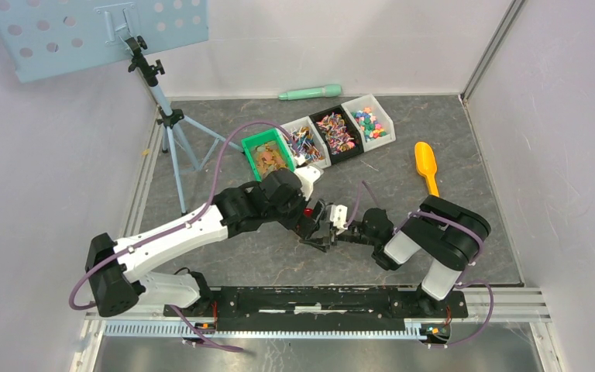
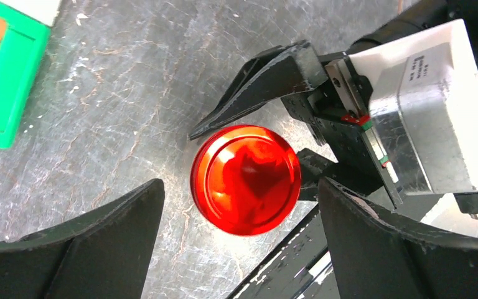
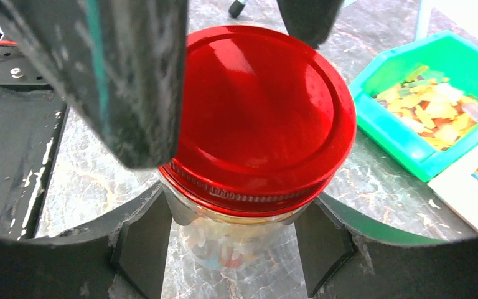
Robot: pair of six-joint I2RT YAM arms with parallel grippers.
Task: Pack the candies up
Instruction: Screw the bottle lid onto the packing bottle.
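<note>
Obs: right gripper (image 3: 233, 224) pinches jar (image 3: 211, 240) of candies (image 3: 230, 255) just below red lid (image 3: 261, 112); left gripper (image 2: 239, 190) spread wide around lid, fingers clear.

The left arm (image 1: 178, 232) stretches from the table's near-left corner toward its middle, wrist bent downward, the left gripper (image 2: 239, 187) spread wide with its fingers pointing down, while the right arm (image 1: 434, 240), folded at the elbow, reaches left and low — the right gripper (image 1: 321, 234) clamped on the sides of a jar (image 3: 236, 243).
</note>
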